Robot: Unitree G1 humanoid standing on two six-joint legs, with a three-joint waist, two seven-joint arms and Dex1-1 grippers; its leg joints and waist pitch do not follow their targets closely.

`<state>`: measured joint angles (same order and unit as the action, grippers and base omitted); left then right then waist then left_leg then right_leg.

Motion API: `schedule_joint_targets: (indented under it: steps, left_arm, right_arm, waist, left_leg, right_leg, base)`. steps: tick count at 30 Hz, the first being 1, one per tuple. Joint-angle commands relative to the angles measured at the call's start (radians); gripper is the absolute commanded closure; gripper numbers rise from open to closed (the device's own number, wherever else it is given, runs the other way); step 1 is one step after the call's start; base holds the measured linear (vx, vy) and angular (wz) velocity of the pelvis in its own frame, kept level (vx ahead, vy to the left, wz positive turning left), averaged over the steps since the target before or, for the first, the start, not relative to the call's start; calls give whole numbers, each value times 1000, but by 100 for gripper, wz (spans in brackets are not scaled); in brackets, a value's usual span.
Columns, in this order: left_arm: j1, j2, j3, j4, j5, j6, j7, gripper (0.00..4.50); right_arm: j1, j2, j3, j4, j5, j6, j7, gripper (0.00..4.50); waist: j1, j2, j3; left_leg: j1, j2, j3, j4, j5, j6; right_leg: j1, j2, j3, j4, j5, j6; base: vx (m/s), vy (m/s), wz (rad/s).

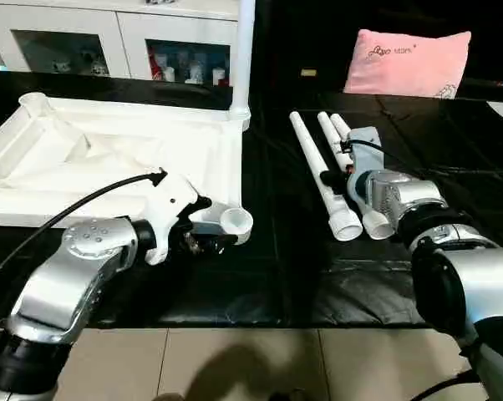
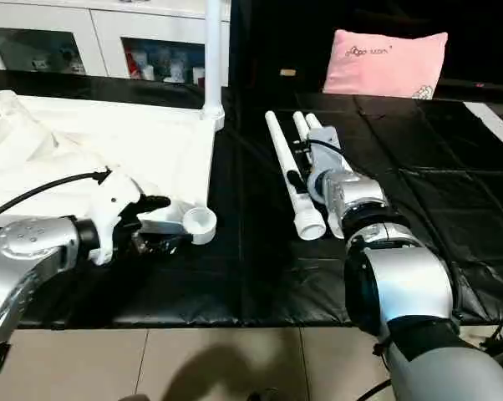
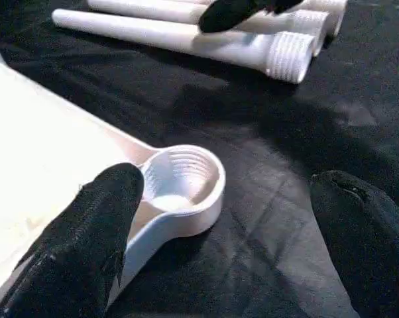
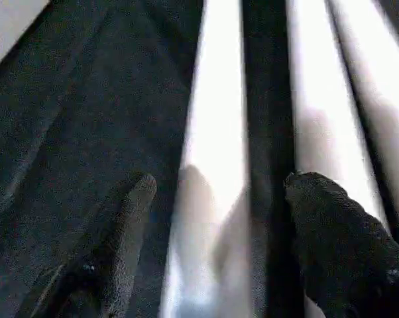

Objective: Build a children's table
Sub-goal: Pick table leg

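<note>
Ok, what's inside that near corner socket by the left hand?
The near corner socket is empty: bare internal threads and a white floor, no leg screwed in. The left hand's finger covers the socket's neck where it joins the tabletop.

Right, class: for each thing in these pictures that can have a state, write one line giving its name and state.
White plastic table top: upside down on the black mat, one tube leg standing in its far corner socket.
Near corner socket: empty.
Three loose white tube legs: lying side by side.
Left gripper: open, holding nothing.
Right gripper: open, astride one loose leg.
</note>
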<state>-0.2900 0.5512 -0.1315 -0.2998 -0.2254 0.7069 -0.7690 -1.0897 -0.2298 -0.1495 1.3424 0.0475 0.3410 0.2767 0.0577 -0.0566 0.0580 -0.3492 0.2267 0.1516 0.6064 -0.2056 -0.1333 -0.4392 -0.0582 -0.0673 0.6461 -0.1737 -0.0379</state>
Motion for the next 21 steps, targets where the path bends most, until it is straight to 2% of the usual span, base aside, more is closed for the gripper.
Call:
schedule_joint_targets:
  steps: [1, 9, 15, 17, 20, 21]
  left_arm:
    - [7, 12, 3, -24, -9, 21, 5, 0]
    - [27, 24, -2, -67, -20, 59, 12, 0]
    - [31, 25, -9, -81, -25, 71, 17, 0]
    - [31, 27, -12, -82, -29, 72, 15, 0]
    - [31, 30, -14, -81, -30, 71, 12, 0]
    - [30, 32, -13, -80, -32, 71, 10, 0]
  right_arm:
    - [9, -2, -7, 6, 7, 20, 8, 109]
    - [34, 10, 11, 23, -20, 146, 9, 109]
    - [46, 11, 5, 21, -22, 163, 4, 109]
    - [51, 11, 6, 19, -25, 165, 15, 135]
    - [53, 10, 7, 17, -26, 162, 19, 146]
    - [54, 10, 4, 16, -26, 163, 20, 163]
  waist:
    - [3, 2, -71]
    - [4, 2, -68]
    - [5, -1, -69]
    - [6, -5, -69]
    - [6, -5, -70]
    - [5, -4, -70]
  left_leg:
    - [-17, -14, 25, -58, -101, 4]
    - [-15, -14, 23, -60, -109, -5]
    - [-12, -13, 23, -61, -135, -17]
    - [-14, -13, 23, -61, -127, -17]
    - [-14, -14, 23, -60, -122, -16]
    - [-14, -13, 22, -61, -124, -17]
  right_leg:
    - [79, -51, 41, -62, -153, -180]
    - [77, -51, 40, -65, -177, -172]
    - [74, -52, 40, -68, -207, -161]
    - [75, -52, 40, -67, -203, -157]
    - [75, -51, 40, -67, -194, -157]
    - [74, -51, 39, -67, -197, -156]
  base:
    - [0, 0, 0]
    - [0, 0, 0]
    - [0, 0, 0]
    - [0, 0, 0]
    - [0, 0, 0]
    - [0, 0, 0]
